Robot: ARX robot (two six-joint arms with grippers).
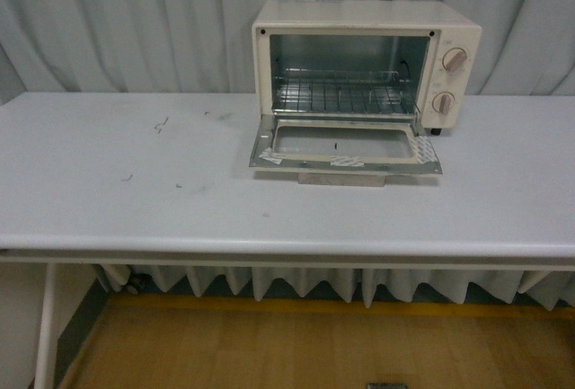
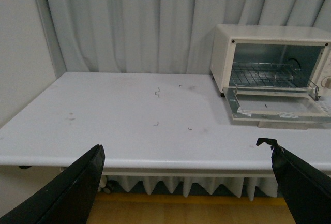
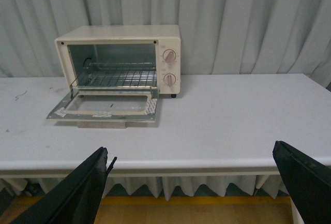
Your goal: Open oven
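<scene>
I see the grey-white table (image 1: 135, 191) filling the middle of the front frame, with a pleated grey curtain (image 1: 117, 21) behind it across the top and a strip of wooden floor (image 1: 296, 349) along the bottom. A few small dark scuffs (image 1: 162, 125) mark the tabletop left of centre.

The oven (image 1: 454, 25) sits at the upper right of centre in the front frame, at the back of the table just in front of the curtain. Its door (image 1: 346, 145) is dropped fully down and lies flat on the tabletop, glass window facing up, with the beige bar handle (image 1: 341, 178) at its near edge. Inside the open cavity I can see the wire rack (image 1: 341, 97). Two round knobs (image 1: 455, 59) stand one above the other on the right face.

Neither arm appears in the front frame. On the left wrist feed, the left gripper (image 2: 186, 180) is spread wide, holding nothing, its dark fingers (image 2: 67, 193) at the lower corners, short of the table edge. On the right wrist feed, the right gripper (image 3: 194, 182) is likewise splayed apart and empty.
</scene>
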